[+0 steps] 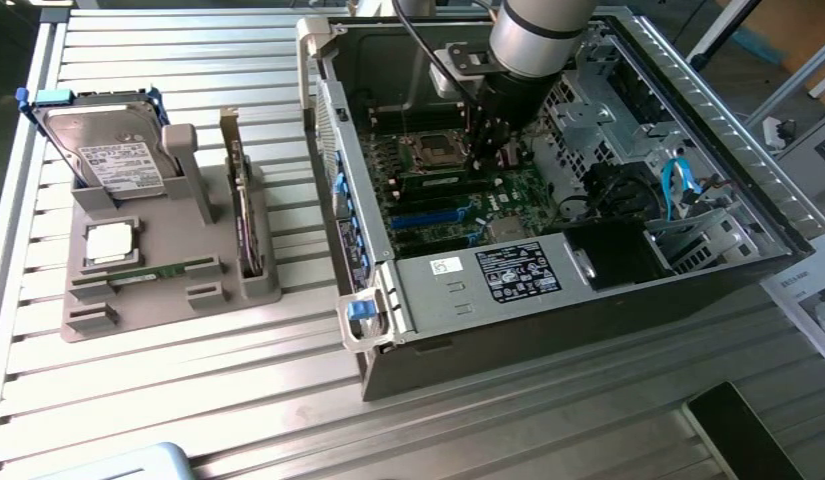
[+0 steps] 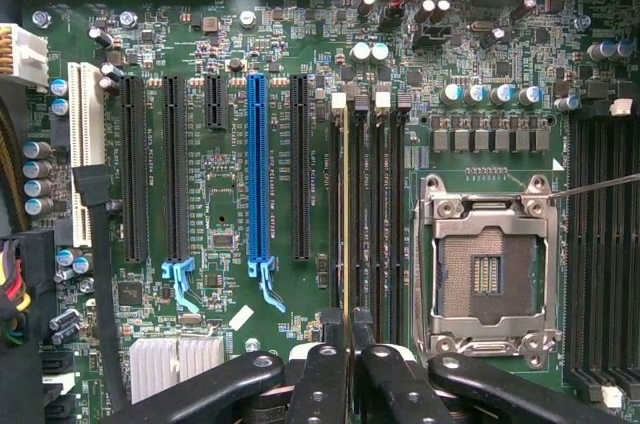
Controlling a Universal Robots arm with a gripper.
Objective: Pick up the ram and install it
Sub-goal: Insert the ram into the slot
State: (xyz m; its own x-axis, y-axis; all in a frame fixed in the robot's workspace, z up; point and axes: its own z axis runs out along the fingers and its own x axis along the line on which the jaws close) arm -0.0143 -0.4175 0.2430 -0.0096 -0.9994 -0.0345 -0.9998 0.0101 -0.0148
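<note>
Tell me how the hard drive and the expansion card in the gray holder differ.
The hard drive is a thick silver box with a white label; the expansion card is a thin board with a metal bracket. The drive shows its broad face, the card its edge. The drive stands farther from the computer case than the card. Both stand upright in the gray holder.

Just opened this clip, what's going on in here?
The robot arm reaches into the open computer case, over the motherboard. Its tool is shut on the ram, seen edge-on and lined up along one of the memory slots near the CPU socket. Whether the stick is seated cannot be told. The hard drive stands in the grey tray outside the case.
</note>
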